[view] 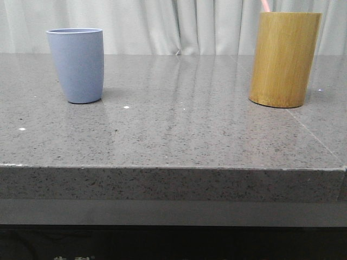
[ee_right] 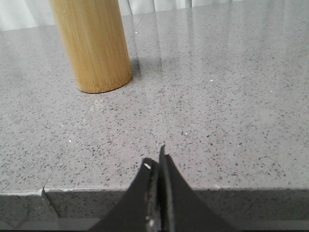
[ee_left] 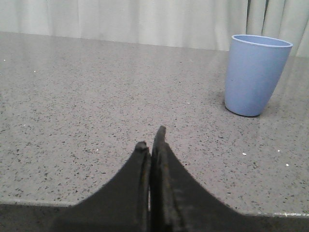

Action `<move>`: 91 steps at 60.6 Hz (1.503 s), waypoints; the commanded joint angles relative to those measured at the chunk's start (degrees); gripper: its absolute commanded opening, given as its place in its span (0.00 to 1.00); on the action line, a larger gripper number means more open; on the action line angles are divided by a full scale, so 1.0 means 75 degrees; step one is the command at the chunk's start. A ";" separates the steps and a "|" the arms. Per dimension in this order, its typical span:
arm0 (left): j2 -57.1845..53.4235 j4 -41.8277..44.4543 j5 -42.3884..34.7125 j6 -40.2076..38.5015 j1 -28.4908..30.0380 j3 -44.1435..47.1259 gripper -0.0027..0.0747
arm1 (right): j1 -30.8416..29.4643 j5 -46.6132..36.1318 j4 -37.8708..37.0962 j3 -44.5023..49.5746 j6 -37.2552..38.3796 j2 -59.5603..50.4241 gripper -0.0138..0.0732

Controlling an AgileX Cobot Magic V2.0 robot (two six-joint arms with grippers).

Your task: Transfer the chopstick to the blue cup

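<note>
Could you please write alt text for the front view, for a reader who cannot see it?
A grey speckled stone table holds the blue cup at the left and a taller bamboo holder at the right, well apart. The pink tip of the chopstick pokes out of the holder's top. Pale curtains hang behind.

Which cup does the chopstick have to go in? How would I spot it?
Look at the grey speckled table. Two containers stand on it: a tall yellow-brown bamboo holder on the right, and the blue cup far off on the left. The blue cup is the shorter one, plain matte blue, narrower at the bottom.
</note>
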 commanded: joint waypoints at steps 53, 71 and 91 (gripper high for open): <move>-0.0188 -0.0067 -0.0657 -0.0020 0.0025 0.0026 0.01 | -0.0043 -0.0592 0.0033 -0.0023 -0.0061 -0.0163 0.09; -0.0188 -0.0067 -0.0657 -0.0020 0.0025 0.0026 0.01 | -0.0043 -0.0444 0.0033 -0.0023 -0.0061 -0.0163 0.09; -0.0188 -0.0067 -0.0657 -0.0020 0.0025 0.0026 0.01 | -0.0043 -0.0429 0.0033 -0.0023 -0.0061 -0.0163 0.09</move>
